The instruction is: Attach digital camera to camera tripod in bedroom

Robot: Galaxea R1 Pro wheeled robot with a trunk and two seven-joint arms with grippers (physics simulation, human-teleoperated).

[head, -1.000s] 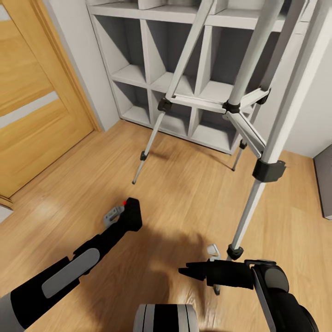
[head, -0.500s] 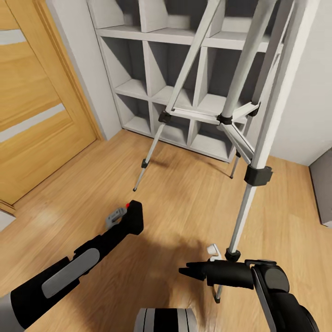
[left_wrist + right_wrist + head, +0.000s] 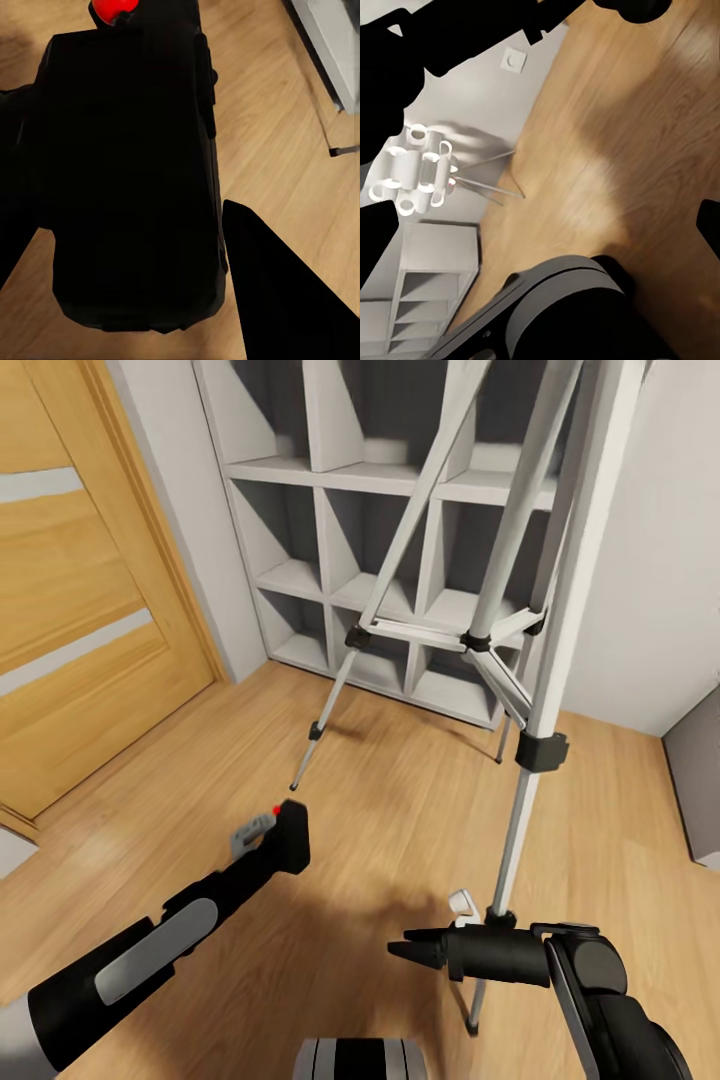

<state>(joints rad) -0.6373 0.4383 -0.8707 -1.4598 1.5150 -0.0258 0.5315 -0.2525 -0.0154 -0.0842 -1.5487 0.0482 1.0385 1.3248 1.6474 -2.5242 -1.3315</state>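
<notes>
While over the plank floor (image 3: 400, 830) in the head view, left gripper (image 3: 275, 838) clamped on digital camera (image 3: 290, 835), short of camera tripod (image 3: 520, 660) before white cube shelf (image 3: 400, 560); right gripper (image 3: 405, 948) near a leg, spread unclear. Left wrist: digital camera (image 3: 131, 172) between dark fingers (image 3: 277, 292). Right wrist: floor (image 3: 622, 150), shelf (image 3: 427, 300).

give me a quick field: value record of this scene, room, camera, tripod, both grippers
room: wood plank floor, wooden door, white cube shelf
digital camera: black, red button on top, held in left gripper above the floor
camera tripod: standing before the shelf, legs spread, near leg beside right gripper
right gripper: holds nothing visible, fingers pointing toward the robot's left
attachment: not yet done
</notes>
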